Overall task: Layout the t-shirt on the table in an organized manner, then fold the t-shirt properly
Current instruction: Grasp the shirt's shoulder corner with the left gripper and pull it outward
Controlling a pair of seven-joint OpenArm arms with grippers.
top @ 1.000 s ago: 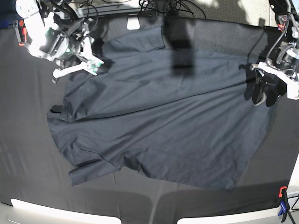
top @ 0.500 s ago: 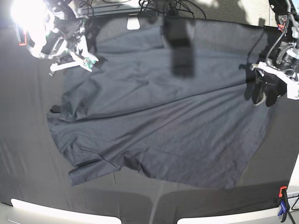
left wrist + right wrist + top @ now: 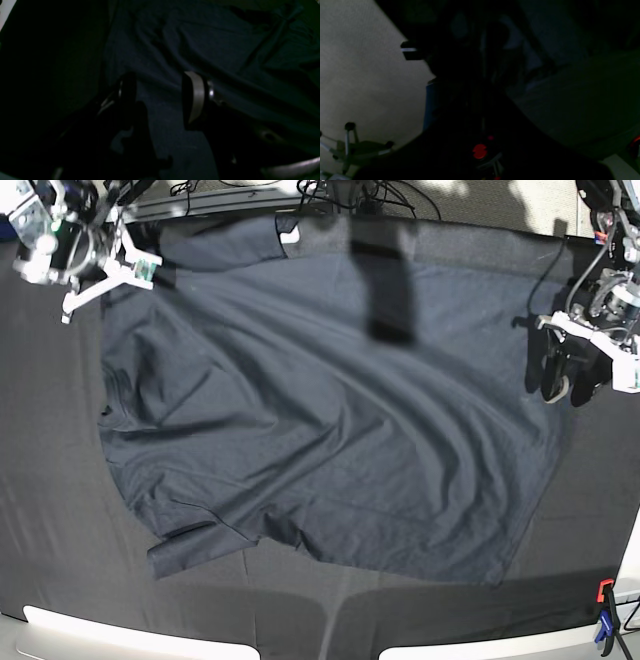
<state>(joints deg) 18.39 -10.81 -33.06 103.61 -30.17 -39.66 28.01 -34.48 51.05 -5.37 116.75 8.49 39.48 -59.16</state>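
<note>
Lying spread across the middle of the table (image 3: 50, 510), the t-shirt (image 3: 320, 440), dark and creased in long diagonal folds, one sleeve curling at the near left edge. Reaching up toward the far left corner, its upper edge drawn to the right gripper (image 3: 150, 268); jaws clenched there, seemingly pinching the fabric, though the contact itself not clearly resolving in the base view and the right wrist view being too dark to confirm. Hovering at the far right hem, the left gripper (image 3: 160, 100), jaws standing apart and released over the cloth, fingers (image 3: 195, 100) straddling a strip of fabric without closing on it. Trailing along the far edge, a tangle of cables (image 3: 350, 195). Casting a dark vertical band over the upper chest, a shadow (image 3: 385, 290). Gripping the near right corner, an orange and blue clamp (image 3: 605, 615). Showing at the far table edge, a small white tab (image 3: 288, 238); no writing legible on it.
</note>
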